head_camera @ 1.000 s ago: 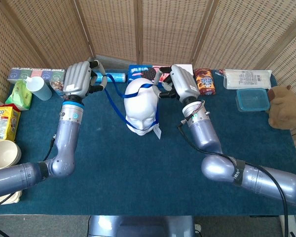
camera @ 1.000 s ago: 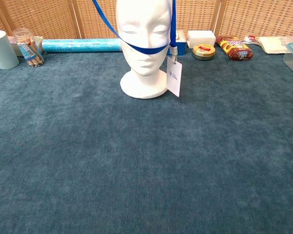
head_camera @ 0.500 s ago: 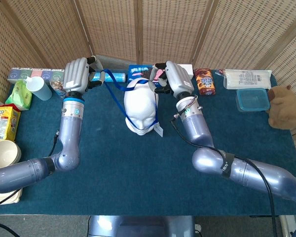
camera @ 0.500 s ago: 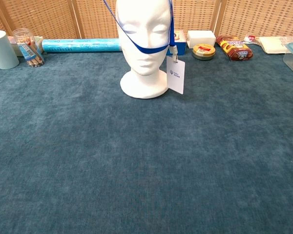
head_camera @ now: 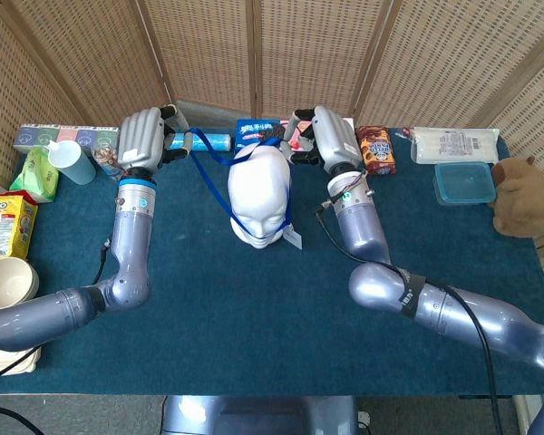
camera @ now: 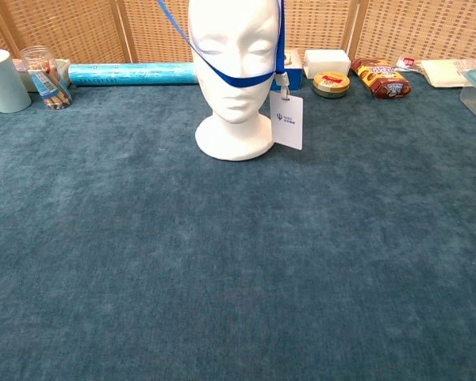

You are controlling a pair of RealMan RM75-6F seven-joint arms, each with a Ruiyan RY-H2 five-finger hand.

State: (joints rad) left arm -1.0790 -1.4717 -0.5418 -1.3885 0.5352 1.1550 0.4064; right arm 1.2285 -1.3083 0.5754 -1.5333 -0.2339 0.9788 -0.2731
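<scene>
A white foam mannequin head (head_camera: 258,195) stands on the blue cloth table (head_camera: 254,326), facing me. A blue lanyard (head_camera: 219,156) loops around it, crossing above the mouth (camera: 238,78) in the chest view. Its white badge (camera: 286,121) hangs beside the neck. My left hand (head_camera: 143,136) is raised left of the head and grips the strap's left run. My right hand (head_camera: 331,136) is raised just right of the head's crown and pinches the strap's right run. Neither hand shows in the chest view; both strap runs leave its top edge.
Along the back edge lie a blue roll (camera: 132,74), a white cup (camera: 3,80), a jar (camera: 46,76), a round tin (camera: 332,83) and a snack pack (camera: 380,78). A lidded container (head_camera: 462,182) and plush toy (head_camera: 524,195) sit right; a yellow box (head_camera: 4,227) and bowl (head_camera: 6,282) left.
My right hand swung in toward the head's crown, then eased back to the right. The left hand shifted slightly. The strap shifted on the head and the badge swung a little.
</scene>
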